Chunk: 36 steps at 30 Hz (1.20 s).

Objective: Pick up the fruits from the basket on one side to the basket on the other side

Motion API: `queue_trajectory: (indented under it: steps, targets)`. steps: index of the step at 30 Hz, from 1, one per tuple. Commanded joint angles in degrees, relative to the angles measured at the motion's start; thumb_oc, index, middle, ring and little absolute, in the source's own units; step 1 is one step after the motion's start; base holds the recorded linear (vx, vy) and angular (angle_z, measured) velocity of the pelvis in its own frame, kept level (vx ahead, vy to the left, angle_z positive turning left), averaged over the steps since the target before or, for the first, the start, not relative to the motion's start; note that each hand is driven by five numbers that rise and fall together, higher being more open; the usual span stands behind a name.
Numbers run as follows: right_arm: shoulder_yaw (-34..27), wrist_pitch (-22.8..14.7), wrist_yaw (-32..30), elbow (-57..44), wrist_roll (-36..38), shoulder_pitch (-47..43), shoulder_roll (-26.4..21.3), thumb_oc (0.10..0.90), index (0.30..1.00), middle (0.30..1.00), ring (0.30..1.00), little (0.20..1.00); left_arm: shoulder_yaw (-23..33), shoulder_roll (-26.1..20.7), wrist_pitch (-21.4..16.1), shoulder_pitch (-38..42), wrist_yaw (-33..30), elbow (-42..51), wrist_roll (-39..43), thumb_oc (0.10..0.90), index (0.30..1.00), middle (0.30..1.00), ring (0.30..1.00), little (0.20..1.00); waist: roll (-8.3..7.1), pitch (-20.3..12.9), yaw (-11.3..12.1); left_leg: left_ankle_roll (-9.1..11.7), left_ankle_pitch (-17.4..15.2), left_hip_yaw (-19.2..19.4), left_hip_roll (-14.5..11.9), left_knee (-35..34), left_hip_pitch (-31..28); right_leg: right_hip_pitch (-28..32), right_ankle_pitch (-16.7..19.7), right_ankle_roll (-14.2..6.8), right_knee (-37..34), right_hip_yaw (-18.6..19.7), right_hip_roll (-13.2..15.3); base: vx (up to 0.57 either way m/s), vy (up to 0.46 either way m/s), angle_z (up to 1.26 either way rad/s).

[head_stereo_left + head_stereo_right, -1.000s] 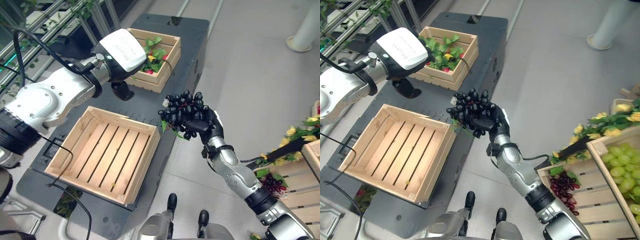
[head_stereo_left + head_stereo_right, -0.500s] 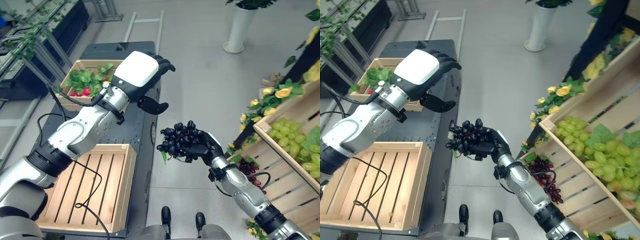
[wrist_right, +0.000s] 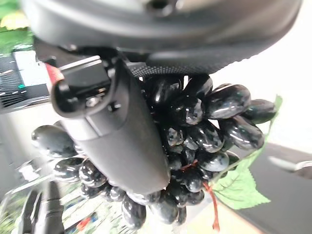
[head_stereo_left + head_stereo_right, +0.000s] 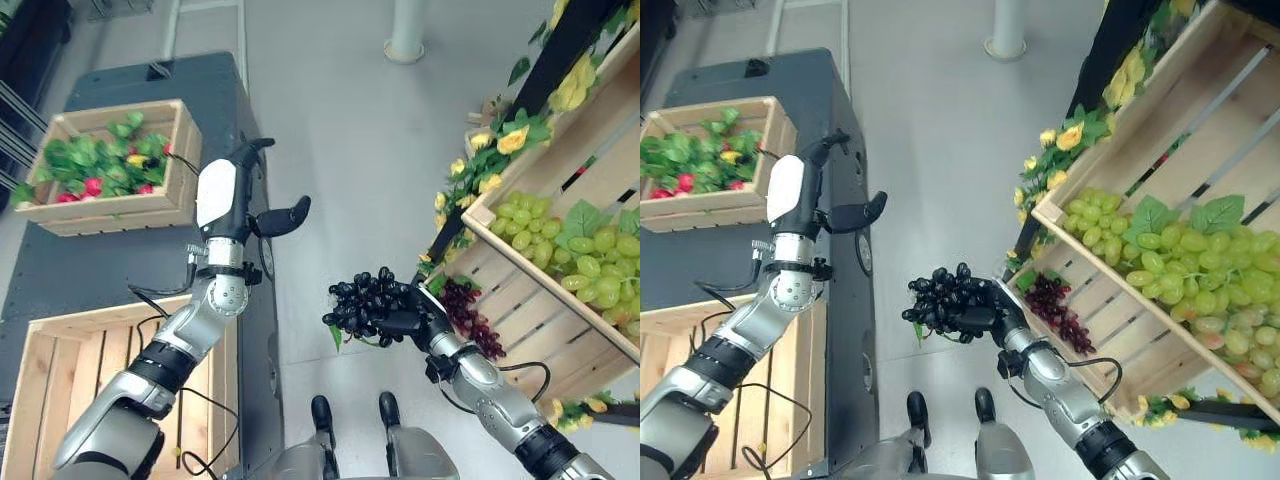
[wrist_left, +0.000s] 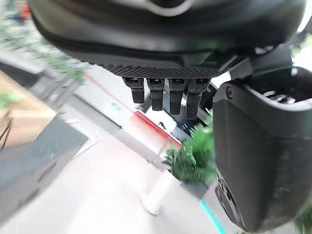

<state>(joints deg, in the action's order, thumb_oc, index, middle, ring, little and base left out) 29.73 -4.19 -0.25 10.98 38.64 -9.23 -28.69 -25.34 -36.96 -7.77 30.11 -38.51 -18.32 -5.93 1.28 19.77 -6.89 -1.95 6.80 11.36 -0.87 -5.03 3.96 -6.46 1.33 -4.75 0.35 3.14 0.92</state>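
The right hand point(image 4: 408, 318) holds a bunch of black grapes point(image 4: 362, 304) in the air over the grey floor point(image 4: 330, 130), between the dark bench point(image 4: 120, 260) on the robot's left and the slanted wooden crates on its right. Its fingers point(image 3: 117, 131) and thumb are curled round the bunch, and the wrist view shows the dark berries bulging out past them, with a green leaf point(image 3: 237, 187) and a reddish stem hanging from the cluster. The bunch touches neither the bench nor any crate.

The left hand point(image 4: 228, 190) is raised above the near edge of the bench, holding nothing. Its fingers point(image 5: 168, 95) are nearly straight and lie side by side, and the thumb point(image 4: 283, 217) sticks out well apart from them toward the grapes.

On the bench, a wooden crate of green leaves with red and yellow fruit point(image 4: 100, 165) sits at the far end. A second slatted crate point(image 4: 60, 370) lies at the near end under the left arm; the part of it that shows has nothing in it.

On the right, a tilted crate holds green grapes point(image 4: 1160, 270) and leaves. A lower crate just beside the right forearm holds a bunch of dark red grapes point(image 4: 470, 315). Yellow flowers point(image 4: 505, 140) and foliage run along the dark post above them. A white planter point(image 4: 405, 30) stands on the floor at the far side.
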Motion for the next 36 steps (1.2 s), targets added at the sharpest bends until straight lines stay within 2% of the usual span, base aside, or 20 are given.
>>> queue_trajectory:
  steps: [1, 5, 7, 12, 17, 21, 23, 26, 31, 36]
  targets:
    - [-2.8, -11.1, 6.1, -7.7, -0.7, -6.7, 2.0, 0.400, 0.300, 0.300, 0.300, 0.300, 4.9, 2.6, -10.1, 8.4, -6.4, -1.4, 0.7, 0.800, 0.900, 0.900, 0.900, 0.900, -0.97, 4.7, -0.8, 0.4, -8.0, -2.4, 3.0, 6.9, 2.9, -4.5, -1.5, 0.9, 5.6, -1.5, -2.9, -0.15, -0.056, -0.04]
    - [-3.2, -12.4, 7.8, -8.0, -1.5, -8.1, 2.0, 0.400, 0.300, 0.300, 0.300, 0.300, 3.9, 4.2, -12.2, 10.8, -8.2, -2.7, 0.0, 0.800, 0.900, 0.900, 0.900, 0.900, -1.79, 8.2, -1.1, 0.8, -8.3, -2.3, 2.8, 12.4, 7.6, -8.8, -2.2, 1.5, 10.7, -2.6, -3.2, -0.13, -0.054, -0.11]
    - [-3.6, -13.7, 7.9, -8.1, -2.0, -8.5, 1.6, 0.400, 0.300, 0.300, 0.300, 0.300, 3.2, 5.0, -15.1, 12.9, -9.0, -4.3, -0.3, 0.800, 0.900, 0.900, 0.900, 0.900, -2.52, 10.0, -1.0, 1.1, -9.0, -3.3, 3.1, 19.1, 12.8, -13.5, -3.3, 1.7, 17.0, -3.8, -2.9, -0.13, -0.048, -0.03]
    - [-5.2, -15.8, 7.1, -8.4, -3.2, -6.4, 3.3, 0.400, 0.300, 0.300, 0.300, 0.300, 3.6, 7.8, -19.3, 12.5, -8.5, -3.8, -1.2, 0.800, 0.900, 0.900, 0.900, 0.900, -3.24, 10.0, -0.9, 1.6, -11.8, -5.4, 3.3, 29.6, 22.3, -21.2, -6.2, 2.2, 26.0, -5.5, -1.8, -0.01, -0.028, 0.09]
    - [-6.2, -17.3, 5.7, -9.2, -3.6, -6.8, 4.8, 0.400, 0.300, 0.300, 0.300, 0.300, 3.0, 9.1, -19.6, 12.8, -9.3, -2.8, -3.7, 0.800, 0.900, 0.900, 0.900, 0.900, -3.52, 10.0, -1.0, 1.6, -13.4, -5.6, 3.1, 34.8, 29.5, -27.7, -8.0, 2.7, 31.2, -5.6, -1.7, 0.00, -0.006, 0.08]
    - [-7.1, -18.8, 7.0, -10.2, -0.2, -6.7, 5.6, 0.400, 0.300, 0.300, 0.300, 0.300, 2.7, 9.5, -19.7, 12.9, -9.5, -3.4, -4.5, 0.800, 0.900, 0.900, 0.900, 0.900, -3.59, 10.0, -1.2, 1.5, -14.2, -5.3, 3.2, 36.7, 31.9, -30.2, -8.7, 2.7, 33.5, -5.5, -1.7, 0.00, 0.005, -0.02]
    - [-8.9, -20.7, 9.0, -11.0, 4.5, -6.2, 7.1, 0.400, 0.300, 0.300, 0.300, 0.300, 3.0, 10.1, -20.1, 12.4, -8.7, -3.3, -4.2, 0.800, 0.900, 0.900, 0.900, 0.900, -3.60, 10.0, -1.3, 1.5, -14.6, -5.1, 3.3, 37.2, 32.7, -31.0, -9.0, 2.5, 34.2, -5.2, -1.9, 0.00, 0.004, -0.03]
    - [-11.4, -23.4, 8.5, -11.2, 6.8, -6.7, 8.4, 0.400, 0.300, 0.300, 0.300, 0.300, 3.7, 10.7, -22.2, 12.1, -7.7, -3.5, -2.6, 0.800, 0.900, 0.900, 0.900, 0.900, -3.50, 10.0, -1.4, 1.5, -14.4, -4.8, 3.3, 37.2, 33.7, -31.8, -8.7, 2.4, 34.0, -4.8, -2.1, -0.01, -0.009, -0.09]
    - [-16.2, -25.7, 7.8, -13.3, 13.8, -6.7, 10.8, 0.400, 0.300, 0.300, 0.300, 0.300, 3.8, 11.0, -21.2, 11.8, -8.0, -3.2, -4.6, 0.800, 0.900, 0.900, 0.900, 0.900, -3.59, 10.0, -2.1, 1.7, -15.0, -4.0, 3.0, 37.7, 34.7, -32.6, -8.9, 2.3, 34.0, -4.4, -2.4, -0.01, -0.006, -0.07]
    - [-19.7, -27.8, 5.4, -13.9, 14.5, -5.9, 12.2, 0.400, 0.300, 0.300, 0.300, 0.300, 4.2, 11.1, -21.0, 11.6, -8.6, -3.5, -4.3, 0.800, 0.900, 0.900, 0.900, 0.900, -3.72, 10.0, -2.8, 1.8, -15.0, -3.1, 2.4, 37.9, 35.3, -32.6, -8.7, 2.4, 33.2, -4.0, -2.2, 0.02, 0.002, -0.07]
